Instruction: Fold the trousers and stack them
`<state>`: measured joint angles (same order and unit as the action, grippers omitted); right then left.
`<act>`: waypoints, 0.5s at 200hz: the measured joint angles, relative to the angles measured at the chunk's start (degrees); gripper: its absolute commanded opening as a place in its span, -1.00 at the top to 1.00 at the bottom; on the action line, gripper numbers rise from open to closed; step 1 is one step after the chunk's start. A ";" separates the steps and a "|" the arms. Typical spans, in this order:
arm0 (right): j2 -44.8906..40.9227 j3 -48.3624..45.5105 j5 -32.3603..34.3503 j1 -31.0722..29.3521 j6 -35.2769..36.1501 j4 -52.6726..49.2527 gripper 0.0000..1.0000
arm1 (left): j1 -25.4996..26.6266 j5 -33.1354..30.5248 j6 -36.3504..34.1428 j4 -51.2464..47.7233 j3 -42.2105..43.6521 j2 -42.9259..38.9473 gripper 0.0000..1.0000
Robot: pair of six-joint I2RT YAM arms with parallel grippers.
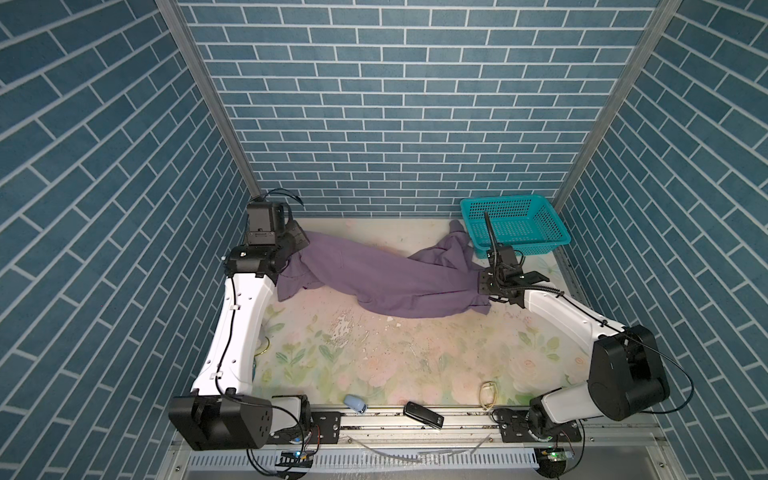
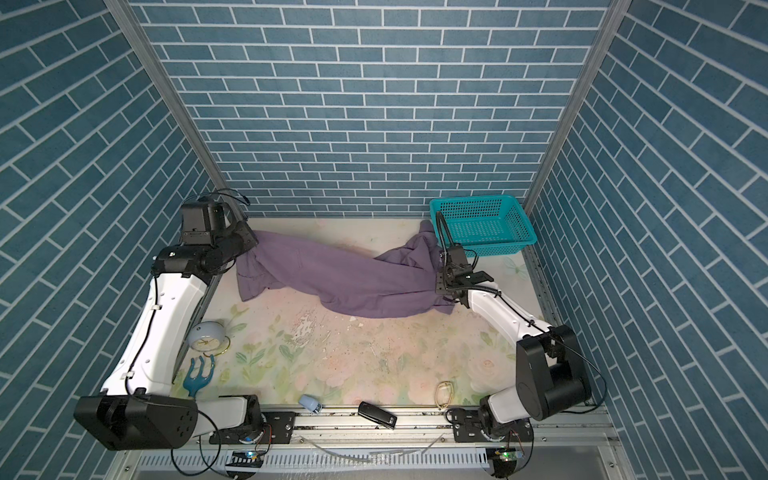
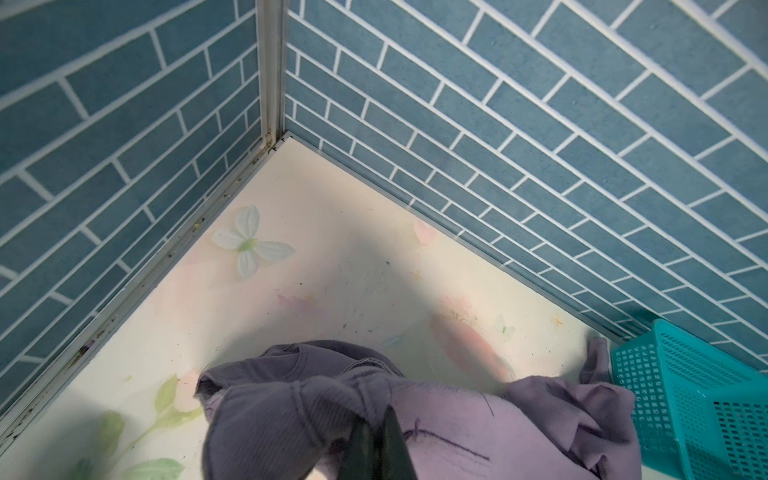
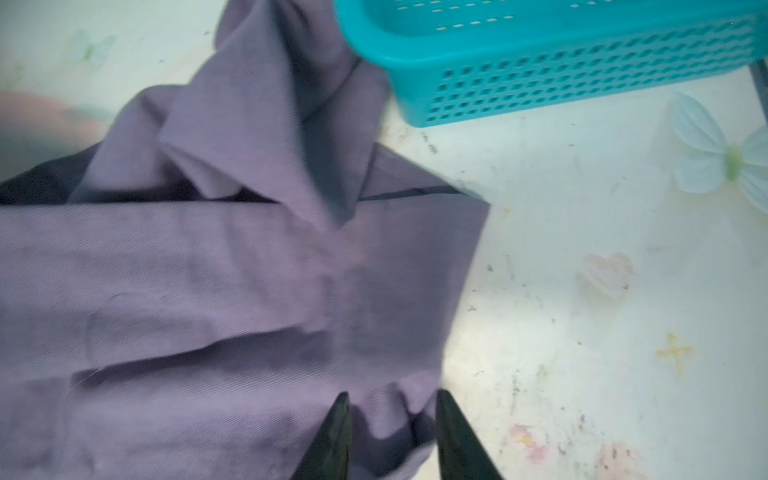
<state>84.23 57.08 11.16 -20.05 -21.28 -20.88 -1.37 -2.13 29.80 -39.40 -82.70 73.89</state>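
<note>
trousers (image 1: 374,278): one pair, muted purple, thin, all rumpled, sprawled from 10 to 3 o'clock
left gripper (image 3: 380,419): clenched on their 10 o'clock end
right gripper (image 4: 392,397): parted, straddling the hem
basket (image 1: 532,245): one, teal, 1 o'clock

both top views: high above the near edge, looking down and back over the whole table (image 1: 374,353), framing nearly identical. left wrist: low and close, facing the back left corner (image 3: 274,141). right wrist: very close over the trousers (image 4: 208,270), facing the teal basket (image 4: 540,83). all four views share trousers and basket.
</note>
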 measured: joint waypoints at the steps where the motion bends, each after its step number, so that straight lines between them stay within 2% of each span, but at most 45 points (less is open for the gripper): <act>1: 0.07 0.04 0.00 0.15 -0.02 -0.02 0.33 | -0.04 -0.02 0.00 0.02 0.04 -0.02 1.00; 20: 2.84 1.60 -0.48 3.34 -0.79 -0.24 0.08 | -0.74 0.04 0.13 0.09 0.59 -0.50 1.00; 40: 6.88 3.41 -1.31 4.07 -1.31 -0.11 -0.14 | -0.90 0.50 0.22 0.15 0.81 -0.42 1.00; 100: 19.12 8.61 -4.11 4.11 -1.64 3.41 -0.17 | -1.99 1.99 0.37 0.26 1.01 -0.04 1.00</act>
<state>103.35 65.69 7.05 -15.94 -22.92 -17.47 -3.36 -0.14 30.17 -39.13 -81.69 73.84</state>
